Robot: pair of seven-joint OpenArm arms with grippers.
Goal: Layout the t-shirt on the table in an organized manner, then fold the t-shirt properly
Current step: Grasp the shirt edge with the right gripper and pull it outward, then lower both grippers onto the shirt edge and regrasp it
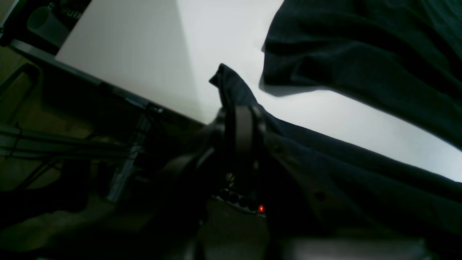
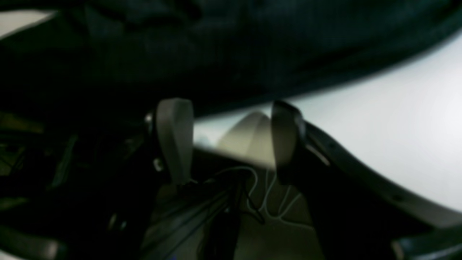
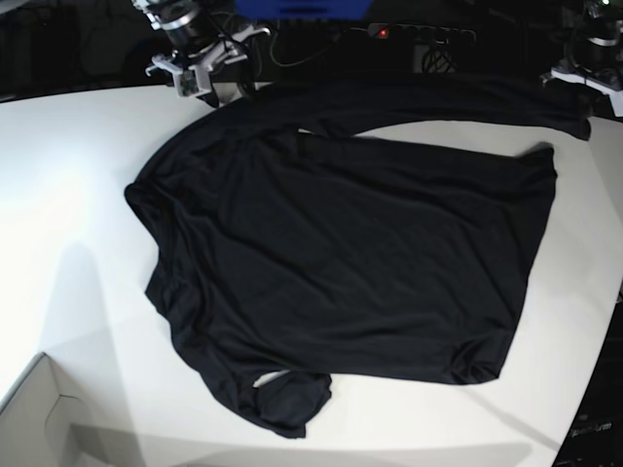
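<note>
Pinching the t-shirt (image 1: 361, 54), left tool (image 1: 242, 119) grips its edge.

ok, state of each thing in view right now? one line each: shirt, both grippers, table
t-shirt: spread mostly flat on the table, rumpled along the collar side and near sleeve; far sleeve stretched toward the left gripper.
left gripper: jaws shut on the t-shirt sleeve end, at the table edge.
right gripper: jaws open, nothing between them, just off the shirt's edge.
table: white top, shirt lying on it.
</note>
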